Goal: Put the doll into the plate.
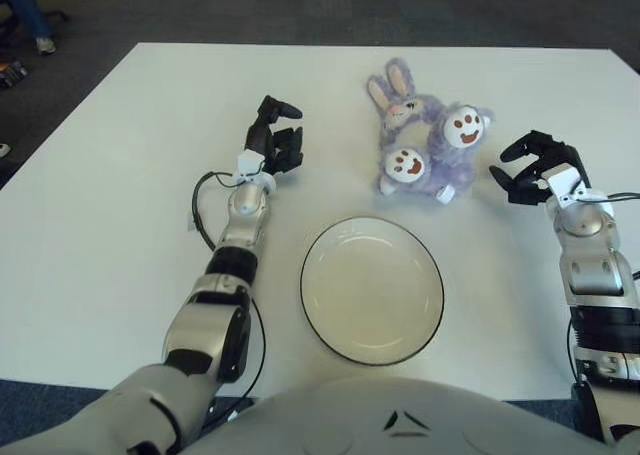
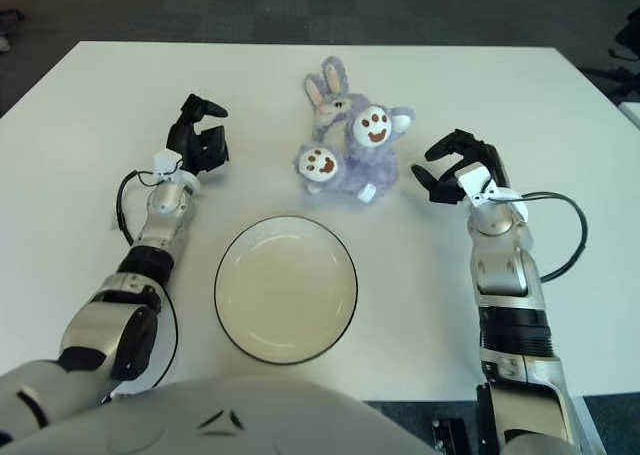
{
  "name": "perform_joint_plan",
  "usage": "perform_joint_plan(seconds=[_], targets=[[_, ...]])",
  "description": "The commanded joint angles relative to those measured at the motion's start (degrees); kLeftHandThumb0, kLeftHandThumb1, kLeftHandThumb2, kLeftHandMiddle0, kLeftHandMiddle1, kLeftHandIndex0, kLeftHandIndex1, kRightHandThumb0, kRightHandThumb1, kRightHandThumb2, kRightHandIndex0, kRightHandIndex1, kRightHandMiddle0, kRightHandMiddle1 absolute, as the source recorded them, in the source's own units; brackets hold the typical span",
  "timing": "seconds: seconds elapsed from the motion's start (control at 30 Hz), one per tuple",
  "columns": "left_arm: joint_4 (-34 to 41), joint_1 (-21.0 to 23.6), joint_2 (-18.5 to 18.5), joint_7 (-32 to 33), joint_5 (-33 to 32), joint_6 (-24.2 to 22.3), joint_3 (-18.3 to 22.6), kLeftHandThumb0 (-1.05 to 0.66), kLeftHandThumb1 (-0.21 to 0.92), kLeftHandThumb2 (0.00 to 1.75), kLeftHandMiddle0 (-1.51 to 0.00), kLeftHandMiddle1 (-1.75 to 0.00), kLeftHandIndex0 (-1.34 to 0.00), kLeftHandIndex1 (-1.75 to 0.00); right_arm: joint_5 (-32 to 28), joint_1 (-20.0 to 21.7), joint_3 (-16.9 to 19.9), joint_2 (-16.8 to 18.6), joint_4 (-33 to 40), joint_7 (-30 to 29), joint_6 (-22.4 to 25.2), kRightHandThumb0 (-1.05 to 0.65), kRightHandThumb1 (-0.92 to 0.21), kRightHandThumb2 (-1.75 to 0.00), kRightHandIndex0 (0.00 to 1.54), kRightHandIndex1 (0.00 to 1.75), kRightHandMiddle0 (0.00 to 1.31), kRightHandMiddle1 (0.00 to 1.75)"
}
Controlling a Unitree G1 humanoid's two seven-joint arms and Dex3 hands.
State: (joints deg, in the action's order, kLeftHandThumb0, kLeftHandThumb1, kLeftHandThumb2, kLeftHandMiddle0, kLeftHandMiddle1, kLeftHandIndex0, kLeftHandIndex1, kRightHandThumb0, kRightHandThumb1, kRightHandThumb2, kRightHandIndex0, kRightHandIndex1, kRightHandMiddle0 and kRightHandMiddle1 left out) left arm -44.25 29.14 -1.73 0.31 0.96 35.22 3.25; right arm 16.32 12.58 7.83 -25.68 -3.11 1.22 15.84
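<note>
Nearest the robot's body, a round white plate [image 1: 372, 289] with a thin dark rim sits flat on the white bench [image 1: 90, 235], bare inside. Its near edge lies close to the bench's front edge.

To the right of the plate and a bit farther out, the right forearm reaches up from the lower right corner. The right hand [image 1: 531, 167] shows just right of the doll, fingers spread apart and curved, holding nothing. A small strip of bench shows between the fingertips and the doll's fur, so hand and doll are near but apart.

To the left of the plate, the left arm stretches forward along the bench, a black cable [image 1: 203, 207] looping beside its wrist. The left hand [image 1: 277, 141] shows well left of the doll, at about the same depth. Its fingers are loosely curled with a gap between them, and nothing is in them.

Beyond the plate lies the doll [image 1: 423, 146], a purple plush rabbit on its back. Its ears and pink-nosed face point away from the robot, and two white paw soles with brown pads face up. It lies on the bench just past the plate's far rim, slightly right of the plate's middle, outside the plate

Past the bench's far edge is dark carpet [image 1: 330, 5]
</note>
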Motion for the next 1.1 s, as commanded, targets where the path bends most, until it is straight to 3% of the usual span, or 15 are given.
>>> perform_joint_plan(seconds=[0.0, 0.3, 0.53, 1.07], targets=[[-1.6, -3.7, 0.5, -0.2, 0.6, 0.3, -0.6, -0.37, 0.71, 0.81, -1.15, -1.75, -0.31, -1.75, -1.3, 3.7, -0.2, 1.3, -5.0, -1.2, -1.8, -0.01, -0.55, -0.88, 0.50, 1.52, 0.49, 1.52], [-1.1, -4.2, 0.6, 0.0, 0.6, 0.5, -0.7, -0.37, 0.71, 0.81, -1.16, -1.75, -0.31, -1.75, -3.5, 10.1, -1.0, 3.6, -13.9, -0.8, -0.5, 0.00, -0.66, -0.74, 0.44, 1.52, 0.43, 1.52], [-0.8, -4.4, 0.6, 0.2, 0.7, 0.6, -0.9, -0.37, 0.71, 0.80, -1.16, -1.75, -0.31, -1.75, -3.9, 15.4, -1.6, 3.6, -23.7, -0.9, -2.1, 0.00, -0.89, -0.38, 0.47, 1.40, 0.27, 1.55], [-0.3, -4.6, 0.6, 0.7, 1.0, 0.9, -1.3, -0.37, 0.73, 0.79, -1.14, -1.75, -0.30, -1.75, -8.1, 24.9, -1.6, 3.8, -43.8, 2.5, -9.4, 0.00, -0.92, -0.41, 0.34, 1.46, 0.21, 1.65]])
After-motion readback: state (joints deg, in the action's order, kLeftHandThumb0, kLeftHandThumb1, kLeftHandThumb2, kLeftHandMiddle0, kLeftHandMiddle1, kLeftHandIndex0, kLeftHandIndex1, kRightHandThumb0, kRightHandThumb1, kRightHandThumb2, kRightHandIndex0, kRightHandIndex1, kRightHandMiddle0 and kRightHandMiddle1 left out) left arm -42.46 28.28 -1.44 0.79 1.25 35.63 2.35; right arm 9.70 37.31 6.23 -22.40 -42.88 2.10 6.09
